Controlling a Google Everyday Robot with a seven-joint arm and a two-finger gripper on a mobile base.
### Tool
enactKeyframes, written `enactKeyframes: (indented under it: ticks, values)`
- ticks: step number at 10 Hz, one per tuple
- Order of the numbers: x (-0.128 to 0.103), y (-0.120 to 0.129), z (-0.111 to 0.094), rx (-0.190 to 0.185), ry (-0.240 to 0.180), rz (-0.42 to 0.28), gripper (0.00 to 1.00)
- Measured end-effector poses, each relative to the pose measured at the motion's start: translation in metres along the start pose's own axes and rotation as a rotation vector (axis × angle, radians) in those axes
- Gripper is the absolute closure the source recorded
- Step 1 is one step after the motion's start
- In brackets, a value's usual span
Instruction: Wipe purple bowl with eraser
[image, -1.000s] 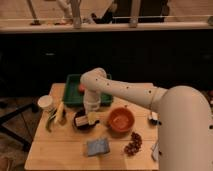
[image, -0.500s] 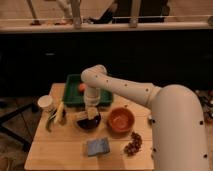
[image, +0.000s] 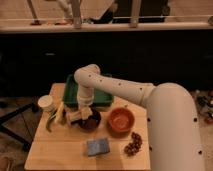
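- I'm hanging my claw straight down over the round, dark purple glossy bowl, which is sitting near the left-middle of the pale wooden counter, just left of the round orange-red bowl.
- I'm seeing a small pale cream block, the eraser, at the purple bowl's left rim right below my claw; my claw is shut, but I cannot tell whether it is truly gripping that block.
- Risk one: I'm moving above the rim rather than the middle, so, as I judge it, a downward push there could tip the bowl or skid it along the counter.
- Risk two: the orange-red bowl is standing just beside the purple one, so a sideways wiping stroke to the right could knock the two together.
- Risk three: a yellow-green banana and a small white cup are lying close on the left; a stroke swinging that way could sweep them off the counter edge.
- Risk four: if my hold on the eraser is loose, it could slip out against the glossy surface and drop inside the bowl.
- The blue-grey rectangular sponge and the cluster of dark grapes are well apart, so I'm judging them safe.
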Motion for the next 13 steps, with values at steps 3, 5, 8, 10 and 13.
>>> enactKeyframes:
  ticks: [3,5,8,10,13]
  values:
    - [0.002,0.022,-0.007,-0.012,0.006,0.011,1.00]
    - [0.014,0.036,-0.012,-0.024,0.015,0.038,1.00]
    - [0.035,0.044,-0.011,-0.041,0.021,0.088,1.00]
    - [0.044,0.041,-0.008,-0.048,0.023,0.107,1.00]
    - [0.053,0.028,-0.005,-0.052,0.021,0.108,1.00]
